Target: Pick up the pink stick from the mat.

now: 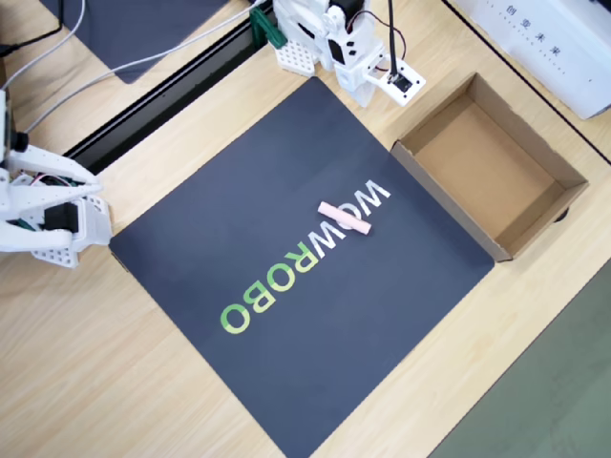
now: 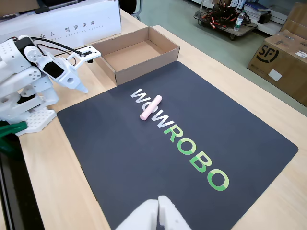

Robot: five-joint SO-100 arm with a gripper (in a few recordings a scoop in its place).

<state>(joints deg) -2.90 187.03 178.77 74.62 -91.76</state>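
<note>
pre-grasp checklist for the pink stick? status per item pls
1. Pink stick lies flat on the mat, across the white letters: ok.
2. Nothing touches or covers the stick: ok.
3. Gripper holds nothing: ok.
4. Gripper above the stick: not ok, it sits folded back near the mat's corner away from the cardboard box.
5. Jaws open wide enough for the stick: not ok, they are shut.
6. Path over the mat from gripper to stick free: ok.

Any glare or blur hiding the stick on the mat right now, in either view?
Overhead view: even light, the stick sharp across the white letters of the mat, no glare. Fixed view: stick clear too, with a soft sheen on the mat toward the right; the other arm is sharp, and a blurred white shape sits at the bottom edge.
</note>
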